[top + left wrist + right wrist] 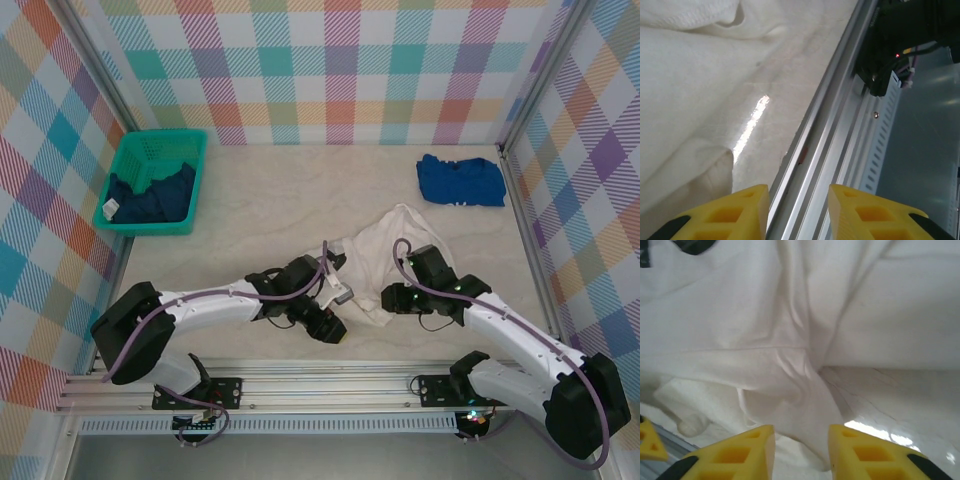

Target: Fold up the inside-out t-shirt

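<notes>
Inside-out t-shirt [385,240] crumpled on table [300,190] near front edge, unfolded. Left gripper [799,200] parted, empty, beside cloth. Right gripper [801,440] parted, just above cloth. Step, judged: flattening. Next move likely calls for pinching hem.

We see open table [290,190] between the basket [165,140] at far left and the blue shirt [460,180] at far right; the t-shirt [385,238] crowds the near middle.

The crumpled white cotton t-shirt [385,245] lies on the beige marbled tabletop [270,200]. The left gripper [337,330] and right gripper [390,298] sit either side of its near portion. A teal plastic basket [165,150] at far left holds a dark navy garment [150,195]. A bright blue folded shirt [460,180] lies at far right.
</notes>
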Robot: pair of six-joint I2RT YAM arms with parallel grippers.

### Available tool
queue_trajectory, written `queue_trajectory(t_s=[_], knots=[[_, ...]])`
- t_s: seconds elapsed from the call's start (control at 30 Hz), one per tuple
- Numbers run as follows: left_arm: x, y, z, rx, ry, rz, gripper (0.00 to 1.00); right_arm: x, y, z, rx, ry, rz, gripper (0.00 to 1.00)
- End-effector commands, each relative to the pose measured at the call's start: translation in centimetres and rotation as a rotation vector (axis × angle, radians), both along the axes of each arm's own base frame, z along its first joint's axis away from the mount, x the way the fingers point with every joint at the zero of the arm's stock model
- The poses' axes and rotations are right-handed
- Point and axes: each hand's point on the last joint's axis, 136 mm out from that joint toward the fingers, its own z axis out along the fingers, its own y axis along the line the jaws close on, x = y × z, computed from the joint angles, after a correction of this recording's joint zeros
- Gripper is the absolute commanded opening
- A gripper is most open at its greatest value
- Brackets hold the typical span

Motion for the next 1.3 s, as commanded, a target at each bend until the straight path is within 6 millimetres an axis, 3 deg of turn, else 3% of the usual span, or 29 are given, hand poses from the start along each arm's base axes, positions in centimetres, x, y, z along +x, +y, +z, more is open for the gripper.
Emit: queue_trajectory(t_s=[0.0, 0.1, 0.2, 0.47, 0.57, 0.77, 0.87, 0.97, 1.17, 1.27], knots=[[0.4, -0.6, 2.8, -0.063, -0.062, -0.018, 0.40, 0.3, 0.4, 1.7, 0.014, -0.057, 0.044, 0.40], [2.9, -0.3, 3.5, -0.046, -0.139, 0.110, 0.44, 0.2, 1.3, 2.5, 0.030, -0.113, 0.101, 0.45], [5.6, 0.3, 3.3, 0.017, -0.203, 0.241, 0.49, 0.1, 1.1, 1.4, -0.023, -0.094, 0.119, 0.47], [8.8, 0.5, 2.4, 0.094, -0.245, 0.379, 0.51, 1.9, 2.1, -0.4, -0.090, -0.112, 0.165, 0.51], [8.4, -0.4, 1.8, 0.095, -0.202, 0.344, 0.51, 2.0, 2.5, -1.4, -0.103, -0.083, 0.182, 0.48], [8.0, -0.8, 1.3, 0.122, -0.193, 0.295, 0.49, 1.5, 2.4, -1.6, -0.096, -0.061, 0.176, 0.15], [7.4, -0.9, 0.8, 0.151, -0.213, 0.245, 0.45, 1.1, 2.1, -0.8, -0.086, -0.070, 0.168, 0.06], [6.5, -0.9, -0.2, 0.193, -0.211, 0.196, 0.41, 0.9, 1.9, 0.0, -0.080, -0.081, 0.159, 0.00], [6.4, -2.1, -0.6, 0.188, -0.225, 0.159, 0.27, 0.7, 2.2, 2.1, -0.030, -0.105, 0.153, 0.00], [6.6, -2.2, -0.6, 0.187, -0.233, 0.161, 0.12, 0.8, 2.4, 3.4, -0.006, -0.132, 0.150, 0.00]])
